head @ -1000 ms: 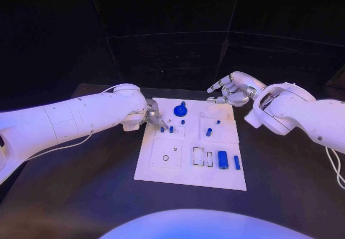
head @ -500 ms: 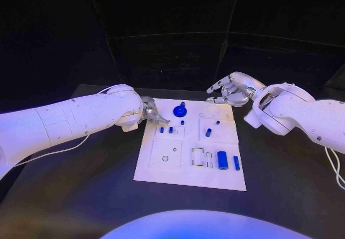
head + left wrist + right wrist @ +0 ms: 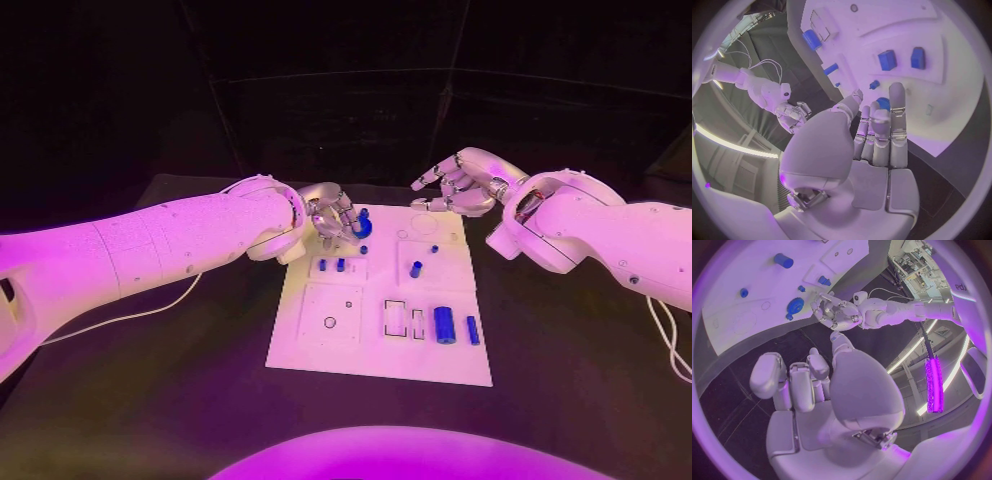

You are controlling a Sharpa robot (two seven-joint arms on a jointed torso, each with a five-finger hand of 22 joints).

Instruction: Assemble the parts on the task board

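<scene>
- The table [image 3: 173, 400] is lying dark across the lower part of the head view, carrying the task board [image 3: 378, 345] in the middle of the frame.
- On the board's near half, a blue cylinder [image 3: 446, 323] and a thinner blue pin [image 3: 472, 330] are lying side by side toward the lower right, just beside two rectangular recesses [image 3: 405, 318].
- Further up, two short blue pegs [image 3: 330, 265] are standing near the board's left edge, and another blue peg [image 3: 415, 269] is sitting to their right, near the board's middle.
- At the board's far end, a round blue knob part [image 3: 361, 224] is sitting at the upper middle of the frame.
- The left robot hand [image 3: 332, 213] is hovering over the board's far left corner, with its fingers at the knob part; they are curled part-open around it and the hand is holding nothing, as the left wrist view [image 3: 873, 135] confirms.
- The right robot hand [image 3: 462, 183] is hanging beyond the board's far right corner, in the upper right of centre, fingers loosely curled and apart, gripping nothing.
</scene>
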